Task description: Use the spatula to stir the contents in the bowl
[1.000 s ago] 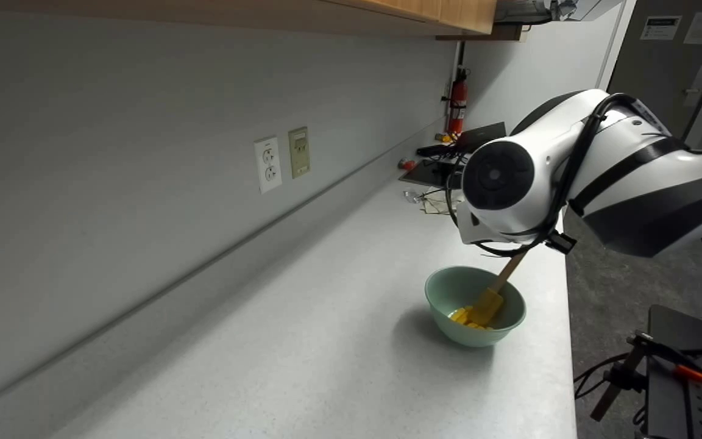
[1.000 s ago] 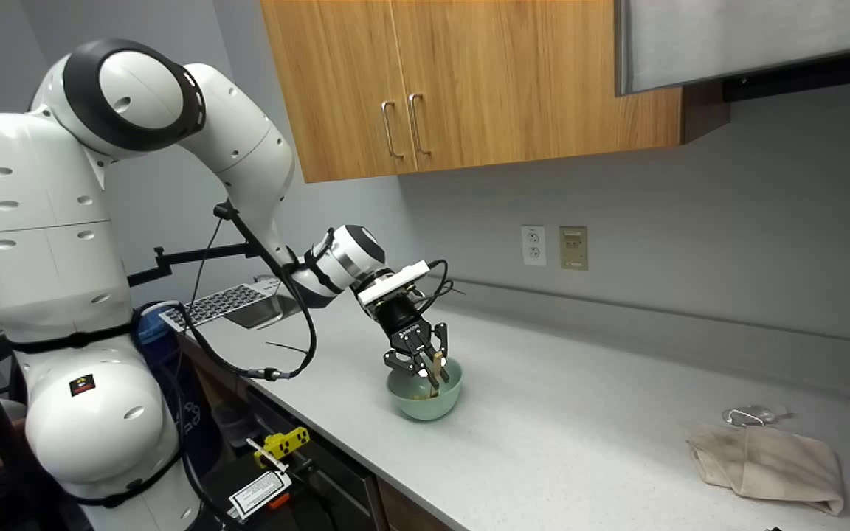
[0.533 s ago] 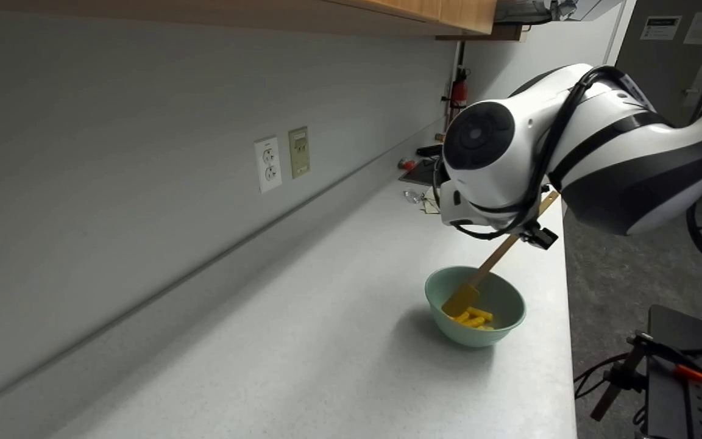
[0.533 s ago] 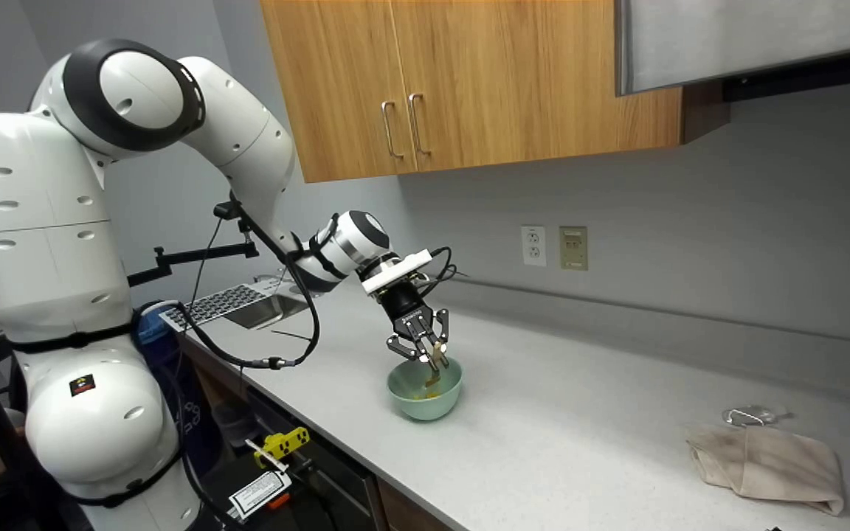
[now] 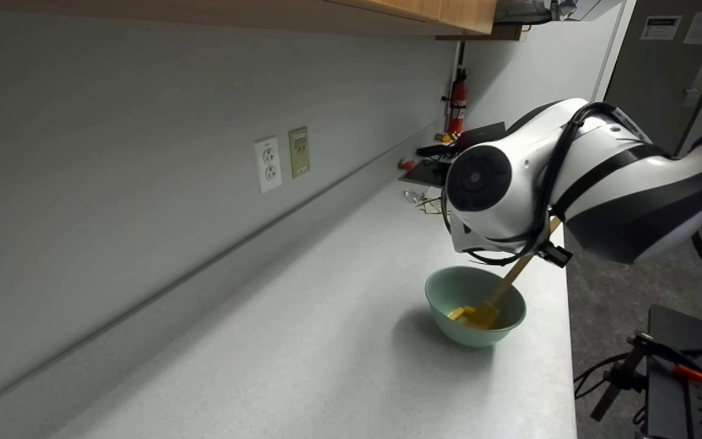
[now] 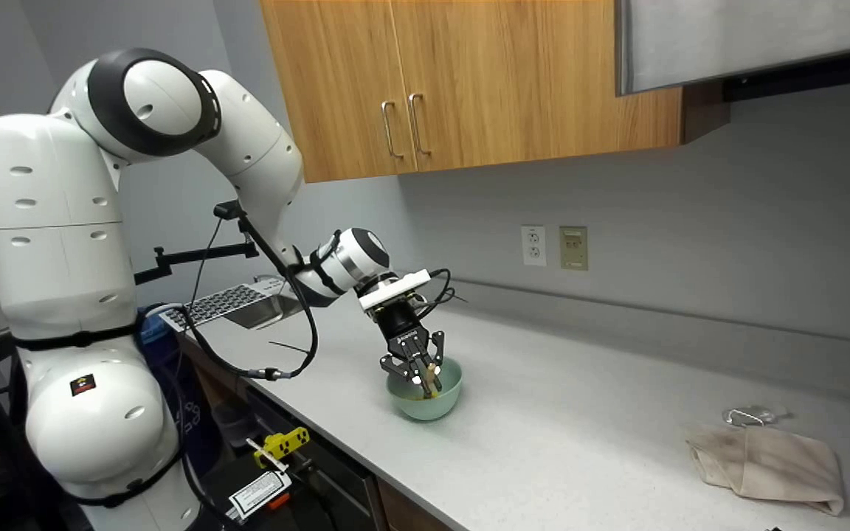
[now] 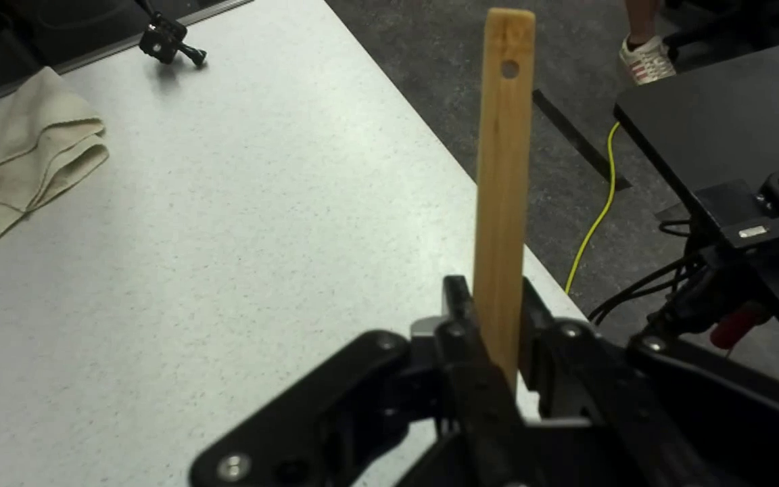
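Across both exterior views runs the table (image 5: pixel 278 360), pale grey-white and, seen from the wrist, finely flecked with dark specks. On it, near one long edge, stands the bowl (image 5: pixel 464 337), upright, round and mint green, with smooth, plain sides. Over the bowl the black tool (image 7: pixel 496 285) grips the spatula (image 5: pixel 512 278), its fingers (image 7: pixel 458 301) touching both flanks of the handle (image 7: pixel 503 169). The spatula is tilted, its lower end inside the bowl. Straight, slim and flat, the handle is light tan with a woody grain, squared at the top with softened corners. Low in the bowl is the blade (image 5: pixel 484 315), mustard yellow and wider than the handle. Just beside it in an exterior view lie the contents (image 5: pixel 461 313), a small group of brighter yellow pieces; their separate shapes are blurred, and whether they touch the blade cannot be told. Smallest is the round hole (image 7: pixel 510 69) near the handle's top.
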